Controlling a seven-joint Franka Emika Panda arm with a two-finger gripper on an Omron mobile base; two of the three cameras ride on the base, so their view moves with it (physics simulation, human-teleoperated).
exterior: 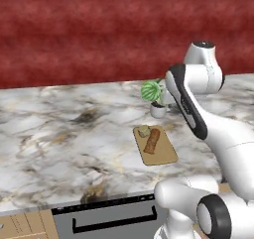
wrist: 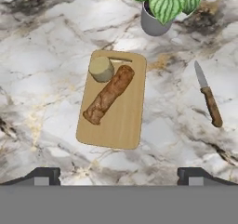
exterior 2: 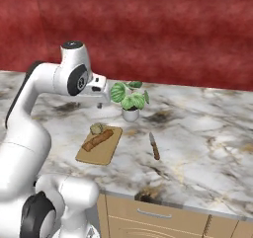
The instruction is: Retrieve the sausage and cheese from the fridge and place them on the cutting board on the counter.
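- Sausage (wrist: 109, 95) and cheese (wrist: 101, 69) both lie on the cutting board (wrist: 125, 125), which sits flat on the counter (wrist: 46, 56); the hand view looks straight down on them.
- Nearest in the base views, below the counter's front edge, are light wood cabinets (exterior 2: 163, 217) and a dark-fronted appliance with a bar handle (exterior: 114, 222).
- Gripper (wrist: 119, 175): the two dark finger tips (wrist: 44, 175) stand wide apart at the bottom of the hand view, with nothing between them; the claw is open and empty, up above the board.
- Cutting board contents: the sausage runs diagonally along the board's length, reddish-brown and slightly rough; the cheese, a pale rounded chunk, sits at the board's far end, touching or just beside the sausage's far tip. The near edge of the board is bare.
- To the robot's right of the board, apart from it, a knife (wrist: 208, 100) with a brown handle lies flat on the marble, blade pointing away from the robot.
- Farther back, just beyond the board's far end, a small grey pot (wrist: 153, 24) holds a plant (wrist: 165, 0) with round, green, striped leaves; the pot stands upright on the counter and does not touch the board.
- Behind everything, a dark red wall (exterior: 99, 34) rises from the counter's back edge.
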